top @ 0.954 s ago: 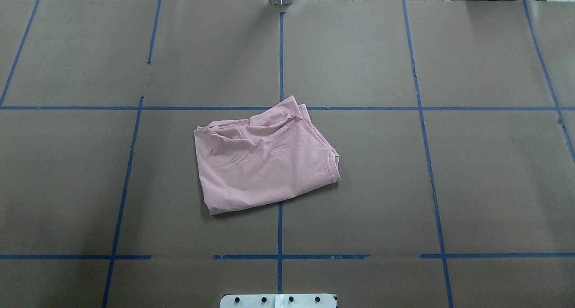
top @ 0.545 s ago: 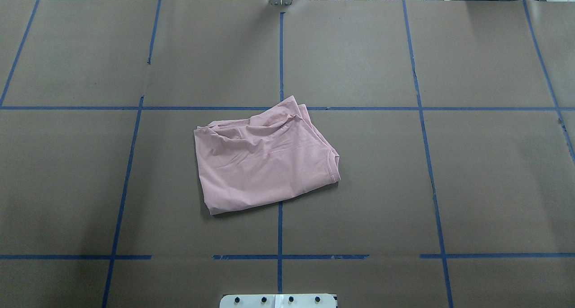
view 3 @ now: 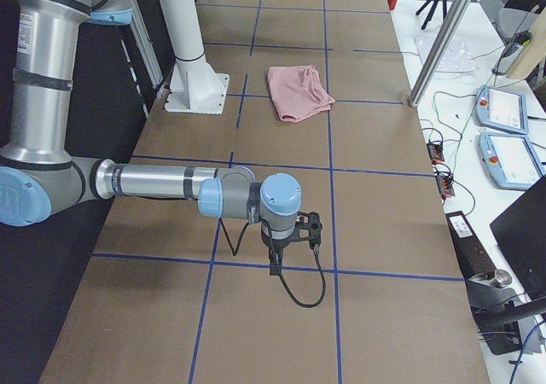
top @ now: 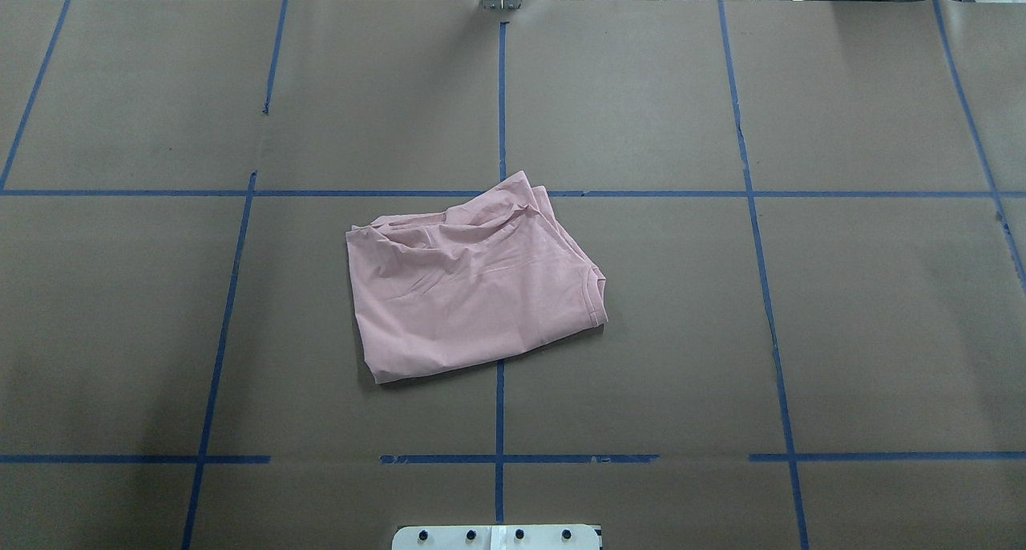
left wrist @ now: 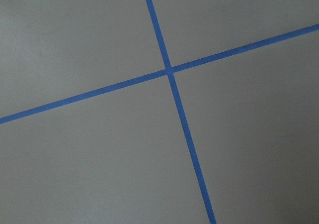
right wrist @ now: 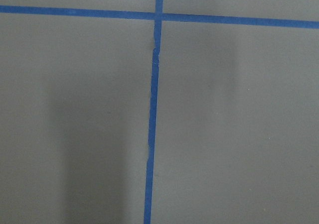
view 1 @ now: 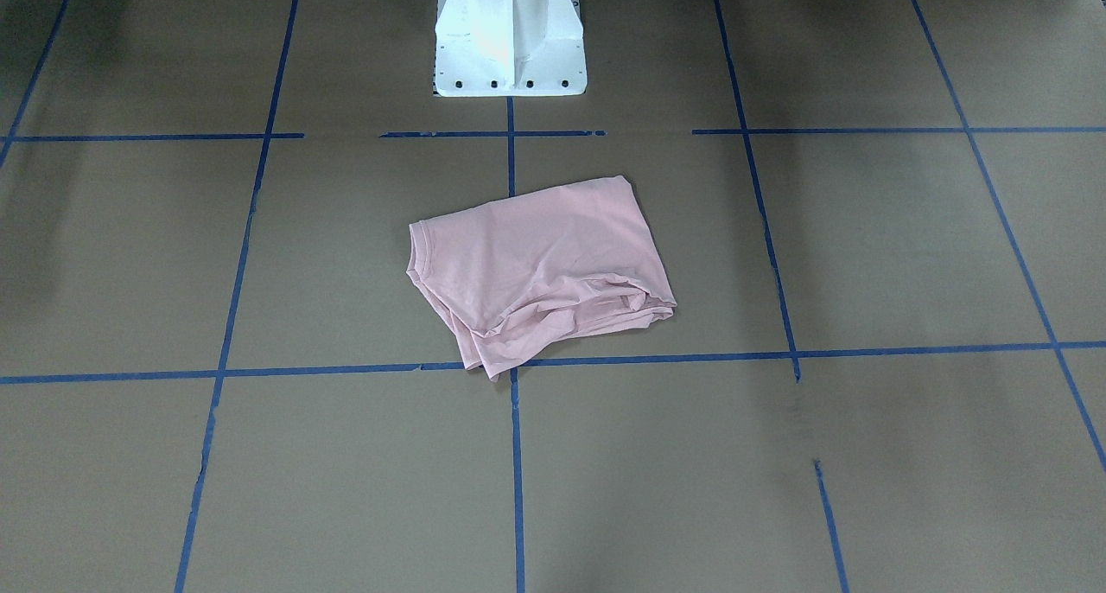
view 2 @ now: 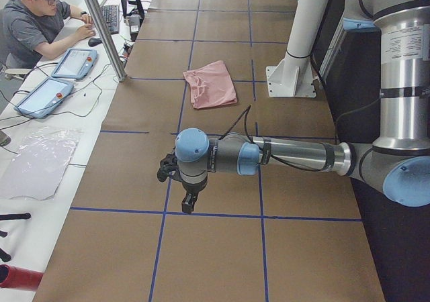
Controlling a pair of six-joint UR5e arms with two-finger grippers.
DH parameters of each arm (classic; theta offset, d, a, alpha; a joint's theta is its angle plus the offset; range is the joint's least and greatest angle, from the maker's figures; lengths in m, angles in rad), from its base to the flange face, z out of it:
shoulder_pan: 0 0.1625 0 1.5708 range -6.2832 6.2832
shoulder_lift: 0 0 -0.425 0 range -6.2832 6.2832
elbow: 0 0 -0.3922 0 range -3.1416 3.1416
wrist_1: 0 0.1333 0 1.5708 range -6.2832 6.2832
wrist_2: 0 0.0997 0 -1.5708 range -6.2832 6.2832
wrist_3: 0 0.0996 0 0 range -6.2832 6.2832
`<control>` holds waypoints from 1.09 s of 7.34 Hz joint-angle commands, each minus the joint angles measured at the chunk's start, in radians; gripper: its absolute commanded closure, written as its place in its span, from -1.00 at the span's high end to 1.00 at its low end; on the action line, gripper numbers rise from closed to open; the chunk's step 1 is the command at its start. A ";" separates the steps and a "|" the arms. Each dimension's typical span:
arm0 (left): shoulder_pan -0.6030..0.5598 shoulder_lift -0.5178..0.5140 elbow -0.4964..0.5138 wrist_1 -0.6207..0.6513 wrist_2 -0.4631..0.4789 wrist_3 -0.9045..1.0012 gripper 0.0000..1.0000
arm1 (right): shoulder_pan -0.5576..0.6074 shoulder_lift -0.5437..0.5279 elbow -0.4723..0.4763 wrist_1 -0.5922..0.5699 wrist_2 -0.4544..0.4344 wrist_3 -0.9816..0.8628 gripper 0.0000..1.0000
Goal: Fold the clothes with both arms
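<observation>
The pale pink T-shirt (top: 473, 285) lies folded into a rumpled rectangle at the middle of the brown table, collar at its right edge; its drawing and lettering are hidden. It also shows in the front view (view 1: 540, 269) and both side views (view 2: 210, 84) (view 3: 299, 92). My left gripper (view 2: 189, 205) hangs over a blue tape line far from the shirt, at the table's left end. My right gripper (view 3: 275, 263) hangs likewise at the right end. I cannot tell whether either is open or shut. Both wrist views show only paper and tape.
The white pedestal base (view 1: 508, 35) stands at the robot's side of the table. An operator (view 2: 40, 20) sits by tablets (view 2: 74, 62) beyond the far edge, near a metal post (view 2: 104, 27). More tablets (view 3: 503, 111) and cables lie off the table.
</observation>
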 commanded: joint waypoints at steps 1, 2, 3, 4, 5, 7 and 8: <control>0.000 0.001 -0.011 0.002 -0.002 -0.002 1.00 | 0.000 -0.002 0.000 0.000 -0.001 -0.005 1.00; -0.002 0.001 -0.011 0.002 -0.001 -0.002 1.00 | 0.000 -0.002 -0.001 0.000 -0.002 -0.006 1.00; -0.002 0.002 -0.010 0.002 -0.001 -0.004 1.00 | 0.000 -0.004 -0.003 0.002 -0.001 -0.008 1.00; -0.002 0.002 -0.011 0.002 -0.001 -0.004 1.00 | 0.000 -0.004 -0.003 0.002 -0.001 -0.008 1.00; -0.002 0.002 -0.011 0.002 0.000 -0.004 1.00 | 0.000 -0.007 -0.004 0.002 -0.001 -0.008 1.00; -0.002 0.002 -0.011 0.002 -0.001 -0.007 1.00 | 0.000 -0.010 -0.006 0.002 0.005 -0.008 1.00; -0.002 0.001 -0.013 0.002 -0.001 -0.007 1.00 | 0.000 -0.010 -0.009 0.000 0.005 -0.006 1.00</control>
